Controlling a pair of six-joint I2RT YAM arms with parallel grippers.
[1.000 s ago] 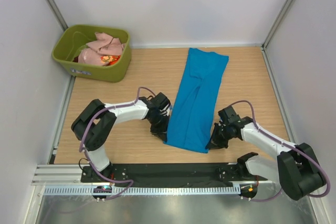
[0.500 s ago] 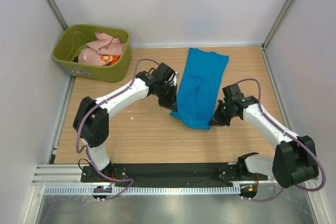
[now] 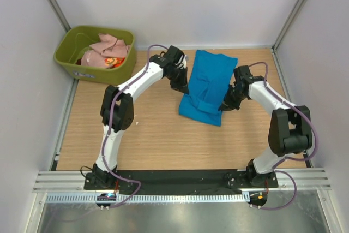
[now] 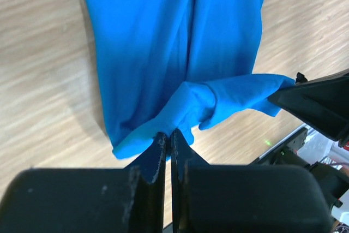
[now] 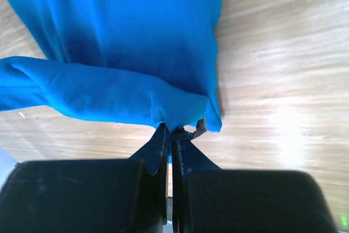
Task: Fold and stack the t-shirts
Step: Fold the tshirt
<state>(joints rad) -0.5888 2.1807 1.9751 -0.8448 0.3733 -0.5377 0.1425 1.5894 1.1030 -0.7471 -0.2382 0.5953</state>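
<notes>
The bright blue t-shirt [image 3: 209, 83] lies lengthwise on the wooden table, its near end lifted and doubled back over its middle. My left gripper [image 3: 183, 88] is shut on the shirt's left near corner [image 4: 163, 121]. My right gripper [image 3: 226, 103] is shut on the right near corner [image 5: 180, 115]. Both hold the hem a little above the cloth. A pale pink t-shirt [image 3: 109, 47] and a red-orange patterned t-shirt [image 3: 113, 61] lie crumpled in the olive-green tub [image 3: 96, 54].
The tub stands at the far left corner against the wall. Grey walls enclose the table on three sides. A black rail [image 3: 180, 178] with the arm bases runs along the near edge.
Both grippers have carried the blue shirt's near hem away from the front edge toward the far end, so the shirt now lies doubled over and about two thirds as long.
</notes>
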